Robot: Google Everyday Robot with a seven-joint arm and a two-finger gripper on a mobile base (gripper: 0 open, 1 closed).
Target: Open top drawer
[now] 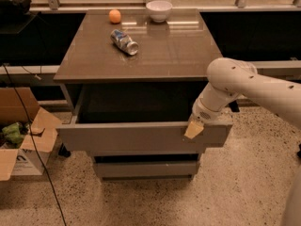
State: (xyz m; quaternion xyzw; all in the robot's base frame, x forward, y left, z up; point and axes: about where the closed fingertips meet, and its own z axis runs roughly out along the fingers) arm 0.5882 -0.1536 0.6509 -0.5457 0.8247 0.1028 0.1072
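Observation:
The top drawer (127, 136) of the glossy-topped cabinet (164, 55) stands pulled well out, its wide grey-brown front toward me and its dark inside showing. My gripper (194, 129) hangs from the white arm (244, 86) at the right end of the drawer front, its tan tip over the front's upper edge. Two shorter, narrower drawer fronts (146, 168) sit closed below.
On the cabinet top lie a crushed can (124, 42), an orange (114, 16) and a white bowl (159, 10). An open cardboard box (21, 135) stands on the floor at the left, with a black cable (33, 145) running past it. A ledge runs behind the cabinet.

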